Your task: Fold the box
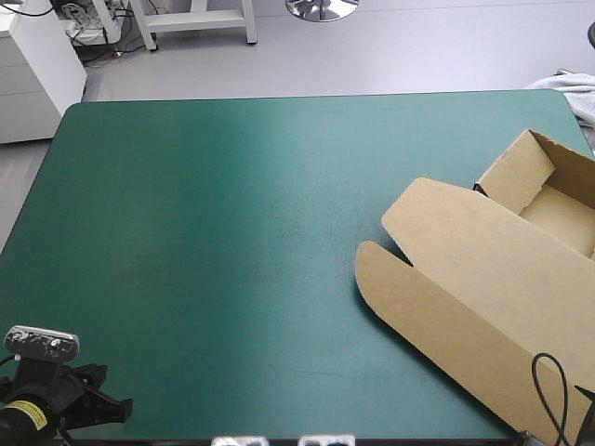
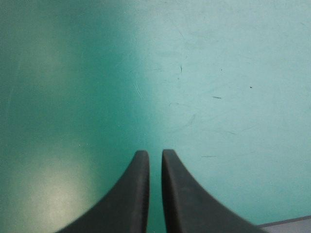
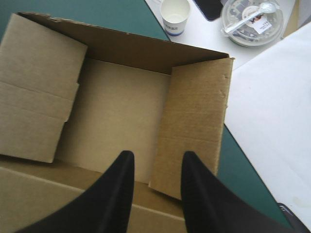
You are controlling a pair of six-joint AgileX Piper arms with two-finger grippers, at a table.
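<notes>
You've got the box (image 1: 483, 279) along the table's (image 1: 232, 232) right edge, running from the far right corner down toward the near right corner. It's an open brown tray (image 1: 558, 209) at the far end with its walls raised, and the lid (image 1: 465, 307) lies flat on the teal-green cover, rounded tabs pointing at the table's middle.

Your left gripper (image 1: 93, 400) sits at the near left corner, well apart from the box. Its wrist view shows the black fingers drawn almost together, only a sliver of bare cover between them, gripping nothing.

The high view doesn't give you the right gripper (image 3: 158, 158) — its own wrist view does. The fingers are parted and empty, hanging over the tray's floor, with the edge of a side flap (image 3: 194, 126) just ahead of the gap. That view also shows you the tray's inside — plus a paper cup (image 3: 175, 14) and a lidded clear container (image 3: 252, 22) with a spoon (image 3: 248, 17), on a white surface (image 3: 272, 107) beyond the table's edge.
</notes>
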